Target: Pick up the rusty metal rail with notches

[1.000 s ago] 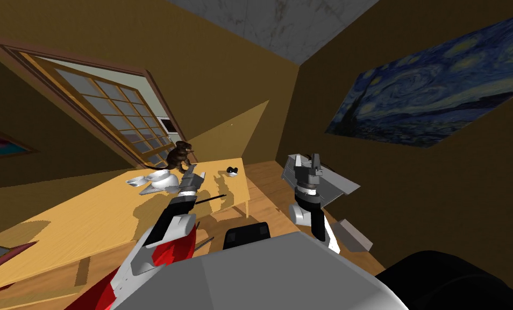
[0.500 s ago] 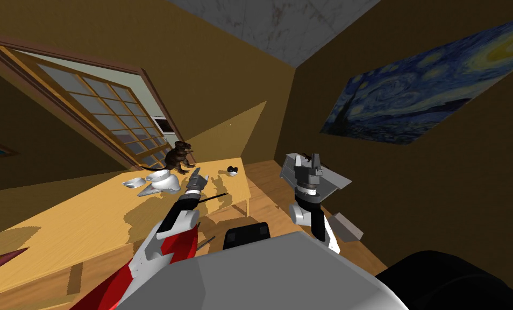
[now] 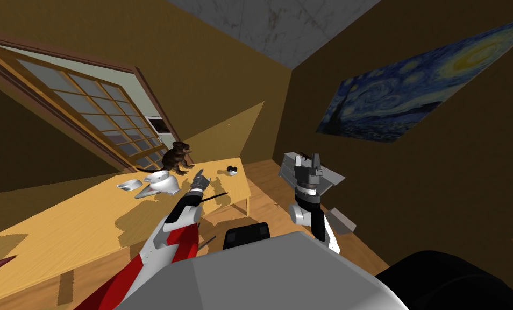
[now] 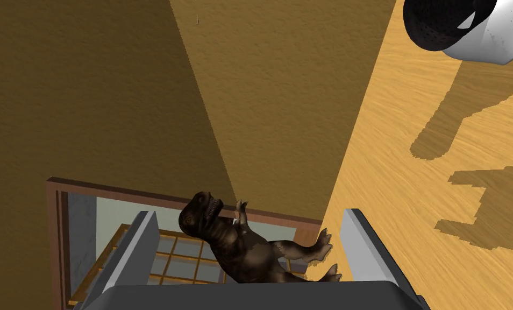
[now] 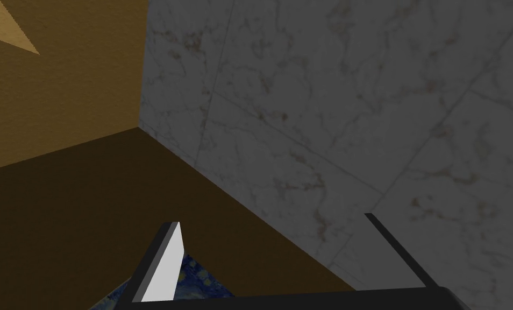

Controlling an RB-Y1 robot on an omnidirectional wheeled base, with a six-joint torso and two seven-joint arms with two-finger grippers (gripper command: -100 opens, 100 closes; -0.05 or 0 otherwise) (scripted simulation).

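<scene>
reaching further across the light wooden table [image 3: 88,226], the left gripper [image 4: 248,212] points its spread, empty fingers at the dark brown toy dinosaur [image 4: 239,253]; the thin dark metal rail [image 3: 213,197] lies back beside its forearm, likely overshot. right gripper [image 3: 309,160] waits, fingers parted.

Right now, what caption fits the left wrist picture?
Open left gripper looks at a dark brown dinosaur standing on the wooden table.
</scene>
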